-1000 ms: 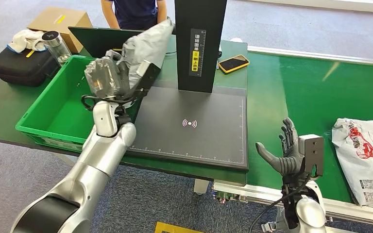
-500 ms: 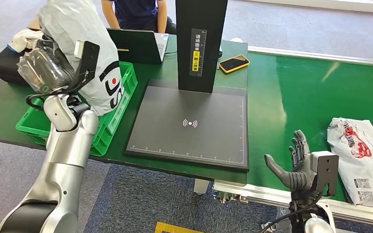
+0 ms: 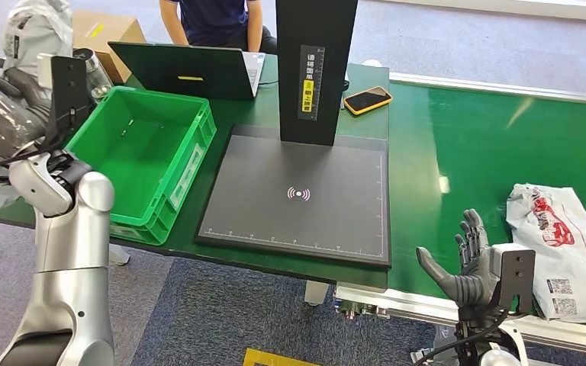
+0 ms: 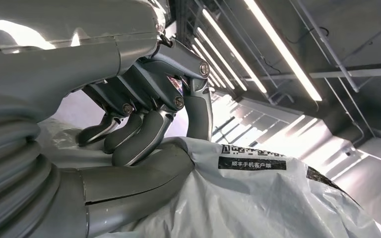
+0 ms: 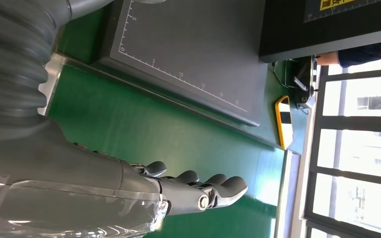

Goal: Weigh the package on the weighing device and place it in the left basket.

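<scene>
While the left hand (image 3: 4, 107) is raised past the outer wall of the green basket (image 3: 185, 163), its fingers (image 4: 144, 136) curl over the grey package (image 4: 258, 198), which bulges beyond the fingertips. Beside the green conveyor belt (image 3: 427, 145), the right hand (image 3: 465, 263) holds nothing, fingers spread.

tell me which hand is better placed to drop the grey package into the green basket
Left. The left hand already grips the grey package beside the green basket; the right hand is open, far across the table.
</scene>
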### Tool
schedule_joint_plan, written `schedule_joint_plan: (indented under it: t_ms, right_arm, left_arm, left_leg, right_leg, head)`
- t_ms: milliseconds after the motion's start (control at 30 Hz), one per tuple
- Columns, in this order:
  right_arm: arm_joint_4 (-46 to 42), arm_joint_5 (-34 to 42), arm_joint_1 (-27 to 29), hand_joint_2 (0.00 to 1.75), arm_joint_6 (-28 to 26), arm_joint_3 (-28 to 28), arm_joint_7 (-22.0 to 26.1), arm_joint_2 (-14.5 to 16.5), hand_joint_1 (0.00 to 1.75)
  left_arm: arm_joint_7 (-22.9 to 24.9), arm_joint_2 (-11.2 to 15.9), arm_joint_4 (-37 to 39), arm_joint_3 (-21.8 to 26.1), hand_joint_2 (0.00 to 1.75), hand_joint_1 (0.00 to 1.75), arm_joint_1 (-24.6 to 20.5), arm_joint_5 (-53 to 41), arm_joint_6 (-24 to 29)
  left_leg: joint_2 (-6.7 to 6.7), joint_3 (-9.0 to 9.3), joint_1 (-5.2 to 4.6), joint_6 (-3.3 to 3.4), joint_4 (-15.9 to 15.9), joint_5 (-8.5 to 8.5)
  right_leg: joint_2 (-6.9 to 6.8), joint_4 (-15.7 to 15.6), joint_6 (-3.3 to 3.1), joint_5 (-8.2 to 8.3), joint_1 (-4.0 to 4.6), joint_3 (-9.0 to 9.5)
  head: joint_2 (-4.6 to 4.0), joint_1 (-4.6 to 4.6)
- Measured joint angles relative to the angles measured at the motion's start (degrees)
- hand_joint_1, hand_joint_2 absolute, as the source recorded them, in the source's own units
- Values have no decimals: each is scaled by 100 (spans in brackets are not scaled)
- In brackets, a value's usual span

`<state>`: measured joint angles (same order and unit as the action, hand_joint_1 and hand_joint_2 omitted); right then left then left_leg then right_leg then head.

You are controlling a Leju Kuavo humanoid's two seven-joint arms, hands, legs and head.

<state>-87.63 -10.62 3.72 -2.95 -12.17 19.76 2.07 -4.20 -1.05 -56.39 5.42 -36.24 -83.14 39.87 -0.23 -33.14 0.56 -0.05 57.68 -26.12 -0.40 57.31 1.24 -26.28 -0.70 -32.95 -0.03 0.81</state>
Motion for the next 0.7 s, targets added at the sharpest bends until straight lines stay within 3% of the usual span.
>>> schedule_joint_plan:
  t_ms: [133, 267, 700]
  right_arm:
    - [-8, -10, 0, 175, 0, 0, -10, 23, 0]
    - [-7, -17, -3, 175, 2, 0, -14, 29, 0]
    - [27, -64, -107, 175, -7, 35, -45, 31, 0]
  left_arm:
    - [76, 3, 157, 94, 175, 175, -67, -26, -188]
    - [122, 17, 846, 119, 175, 175, -230, 103, -480]
    - [242, -47, 2670, 116, 175, 175, -624, 334, -600]
  left_leg:
    - [-1, 1, -1, 0, 1, 0]
    - [-1, 3, -1, 0, 1, 1]
    - [2, 0, -1, 0, 0, 0]
  right_leg:
    - [-1, 0, 0, 0, -1, 1]
    - [0, -1, 1, 1, -1, 1]
    - [5, 0, 0, 0, -1, -3]
  head:
    - [1, 0]
    - [-1, 0]
    - [0, 1]
